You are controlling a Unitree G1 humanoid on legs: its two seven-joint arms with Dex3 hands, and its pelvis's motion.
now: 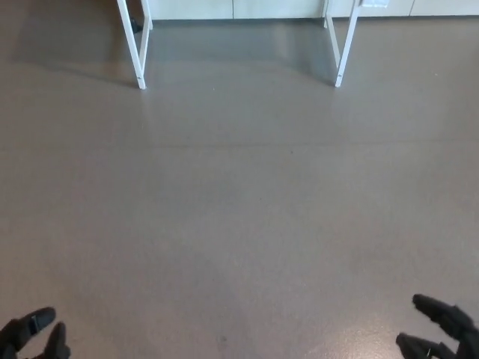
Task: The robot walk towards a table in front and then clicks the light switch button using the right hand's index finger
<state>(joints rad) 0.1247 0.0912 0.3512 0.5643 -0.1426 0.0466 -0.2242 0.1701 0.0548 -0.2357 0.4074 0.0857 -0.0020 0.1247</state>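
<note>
Table: only its white legs (141, 46) show, at the far top edge of my view; the left pair stands at upper left, the right pair (343, 46) at upper right, all resting on the floor. The tabletop itself is cut off above the frame.
Light switch button: I cannot see it; whatever sits on the table lies outside my view.
Floor: a smooth grey-brown floor (239, 202) fills nearly the whole view between me and the table legs, with a faint seam running across it and a soft sheen near the lower right.
Wall: a pale strip of wall or cabinet base (239, 7) runs along the top edge behind the legs.
My right hand: my right hand (441, 333) pokes in at the lower right corner, black, with two fingers (430, 305) stretched forward and spread apart from each other, holding nothing and well apart from the table.
My left hand: my left hand (34, 335) shows at the lower left corner, black, its fingers also parted and empty, hanging over bare floor.
Distance to the table: both hands sit at the near edge of the view, the legs at the far edge, with open floor between.
</note>
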